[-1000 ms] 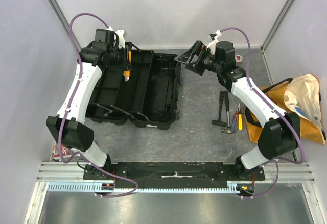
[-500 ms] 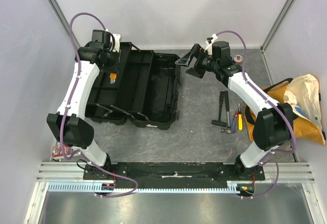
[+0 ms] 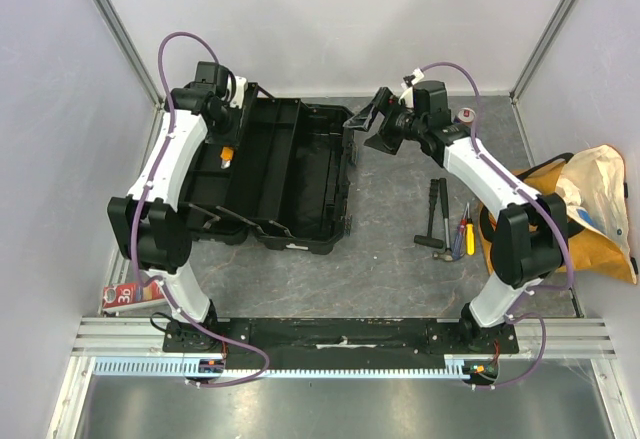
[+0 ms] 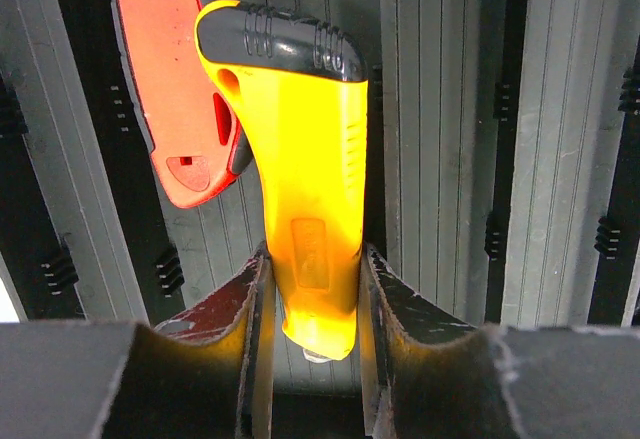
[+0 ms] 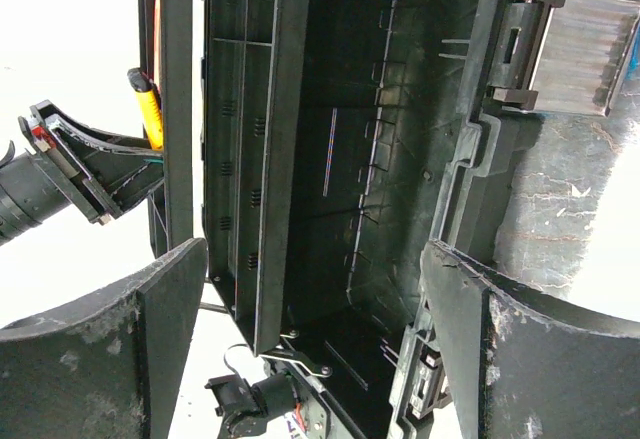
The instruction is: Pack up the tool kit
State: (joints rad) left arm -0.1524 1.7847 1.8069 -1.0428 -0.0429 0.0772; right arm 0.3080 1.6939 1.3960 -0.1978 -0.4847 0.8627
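The tool kit's black toolbox (image 3: 300,184) lies open at left centre. My left gripper (image 3: 228,141) hangs over its left half, shut on a yellow utility knife (image 4: 305,189) with a black end. The fingers (image 4: 225,309) clamp the knife's lower body just above the ribbed floor (image 4: 450,139). A red utility knife (image 4: 170,69) lies right beside the yellow one. My right gripper (image 3: 368,125) stands open and empty at the box's far right corner, its jaws wide apart facing the box interior (image 5: 340,159). A hammer (image 3: 437,217) and screwdrivers (image 3: 463,235) lie on the table to the right.
A yellow-orange fabric bag (image 3: 585,209) sits at the right edge. A small tape roll (image 3: 467,114) lies behind my right arm. A flat red-and-white box lies near the left arm's base. Grey walls close in the table. The box latch (image 5: 585,44) shows top right.
My left gripper has carried the yellow knife left and down into the box's left half. The right gripper has shifted slightly left toward the box corner, still open.
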